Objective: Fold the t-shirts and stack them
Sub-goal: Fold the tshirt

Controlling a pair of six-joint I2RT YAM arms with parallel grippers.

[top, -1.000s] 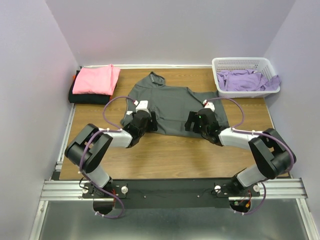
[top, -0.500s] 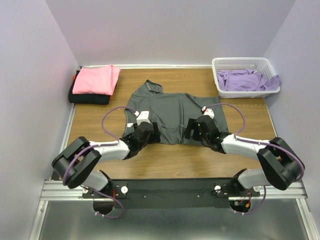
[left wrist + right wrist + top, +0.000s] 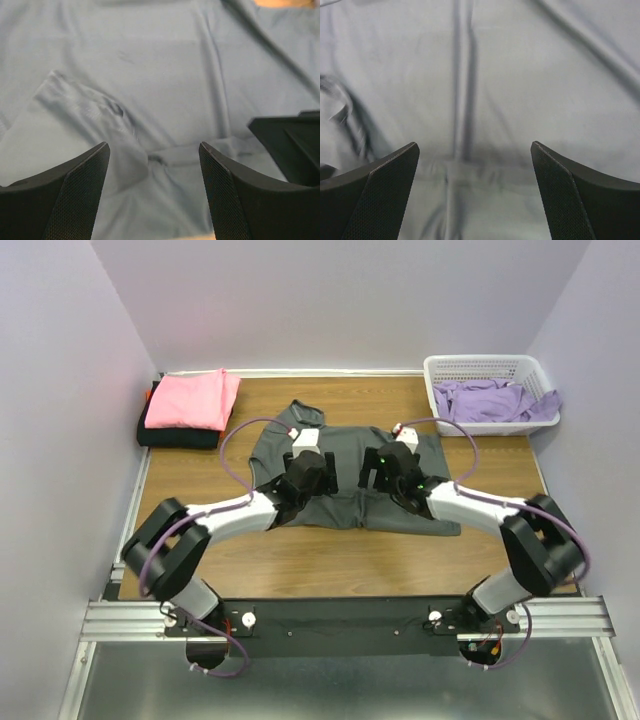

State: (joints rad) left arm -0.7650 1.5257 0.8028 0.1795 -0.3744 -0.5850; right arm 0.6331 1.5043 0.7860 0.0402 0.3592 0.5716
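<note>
A dark charcoal grey t-shirt [image 3: 345,445] lies spread on the middle of the wooden table, its collar toward the left side. My left gripper [image 3: 312,478] hovers over its left half, open, with only creased cloth [image 3: 150,100] under the jaws [image 3: 155,145]. My right gripper [image 3: 375,472] is over the right half, also open [image 3: 475,145], with a folded hem band [image 3: 480,170] below it. A folded pink t-shirt [image 3: 190,398] rests on a black one [image 3: 172,437] at the far left. Lavender t-shirts [image 3: 495,400] fill the basket.
The white lattice basket [image 3: 487,364] stands at the far right corner, with cloth hanging over its right rim. Purple walls close in the table on three sides. Bare wood [image 3: 330,560] runs between the shirt and the arm bases.
Both grippers have moved from the shirt's near edge toward the far side, over its middle. The shirt sits a little nearer than a second ago, and the right jaws have widened.
</note>
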